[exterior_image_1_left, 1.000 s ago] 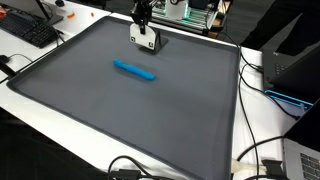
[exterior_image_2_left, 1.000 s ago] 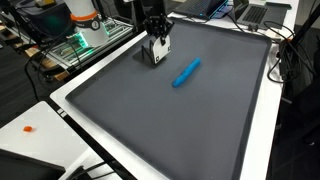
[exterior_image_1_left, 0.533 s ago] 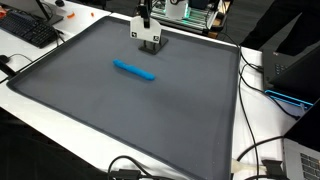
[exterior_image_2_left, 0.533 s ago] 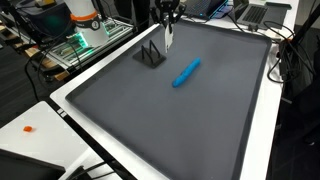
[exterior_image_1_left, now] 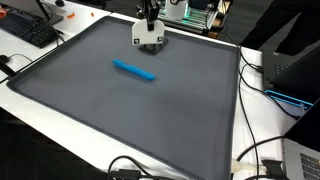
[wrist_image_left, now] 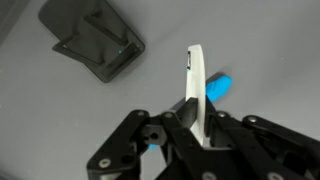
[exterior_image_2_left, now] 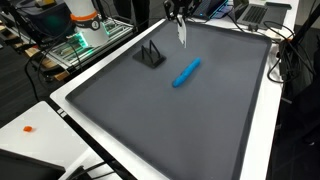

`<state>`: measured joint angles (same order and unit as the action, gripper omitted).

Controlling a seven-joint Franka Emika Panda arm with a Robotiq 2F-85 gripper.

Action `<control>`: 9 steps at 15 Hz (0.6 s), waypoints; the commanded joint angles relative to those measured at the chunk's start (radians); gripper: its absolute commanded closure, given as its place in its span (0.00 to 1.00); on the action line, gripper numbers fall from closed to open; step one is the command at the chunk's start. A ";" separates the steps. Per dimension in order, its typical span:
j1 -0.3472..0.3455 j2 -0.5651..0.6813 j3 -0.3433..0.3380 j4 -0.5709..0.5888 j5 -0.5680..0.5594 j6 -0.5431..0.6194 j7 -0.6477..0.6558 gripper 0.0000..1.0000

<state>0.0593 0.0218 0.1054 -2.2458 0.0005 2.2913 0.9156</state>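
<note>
As the claw [exterior_image_2_left: 179, 16] holds a white plate [exterior_image_2_left: 181, 32], mat edge [exterior_image_2_left: 226, 30] lies near

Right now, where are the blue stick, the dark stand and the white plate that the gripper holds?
blue stick [exterior_image_2_left: 186, 73], in an exterior view, on its middle.
dark stand [wrist_image_left: 100, 50], in the wrist view, on its base.
white plate [exterior_image_1_left: 147, 33], in an exterior view, on its flat face.
</note>
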 commanded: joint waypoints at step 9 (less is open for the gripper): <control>0.047 0.157 -0.017 0.180 -0.082 -0.061 -0.348 0.98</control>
<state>0.0873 0.1550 0.1029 -2.0947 -0.0539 2.2499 0.6395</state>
